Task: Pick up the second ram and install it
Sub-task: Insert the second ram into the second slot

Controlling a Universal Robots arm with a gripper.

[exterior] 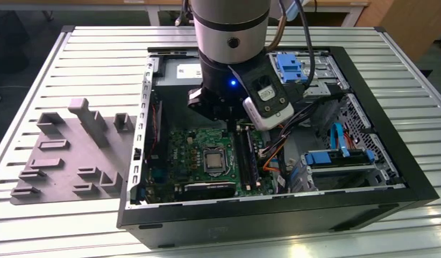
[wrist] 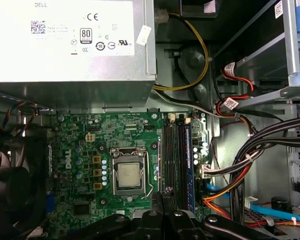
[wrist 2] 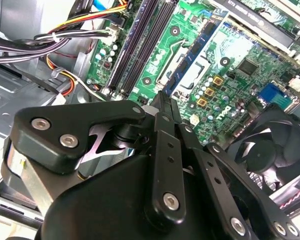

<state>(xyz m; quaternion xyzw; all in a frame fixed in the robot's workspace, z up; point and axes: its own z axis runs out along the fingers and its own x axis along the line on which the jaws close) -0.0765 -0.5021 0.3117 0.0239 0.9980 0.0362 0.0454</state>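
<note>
Open computer case (exterior: 278, 217) lies on its side on a slatted metal table (exterior: 98, 54); grey moulded tray (exterior: 63, 161) sits beside it, toward the exterior view's left, just touching the case wall.

Arm (exterior: 231, 32) reaches down into the case from above; gripper (exterior: 226, 119) hangs low over the green board (exterior: 181, 153), close by the long black slots (exterior: 247, 158).

In the second wrist view the gripper's fingers (wrist 2: 166, 150) are drawn tight together; a thin blue strip stands pinched between their tips; this is the memory stick (wrist 2: 160, 96), its blue face showing, dark chips visible along it. In the first wrist view the stick's dark edge (wrist: 161, 196) rises from the fingertips, lined up along the slots (wrist: 176, 160); cannot tell whether it touches a slot or hangs just above.

Processor socket (wrist: 127, 177) lies beside the slots; power supply box (wrist: 70, 40) beyond the board's edge; black fan (wrist 2: 262, 150) past the socket; bundled cables (wrist: 250, 150) run along the slots' other side; blue drive brackets (exterior: 289, 67) toward the exterior view's right.
</note>
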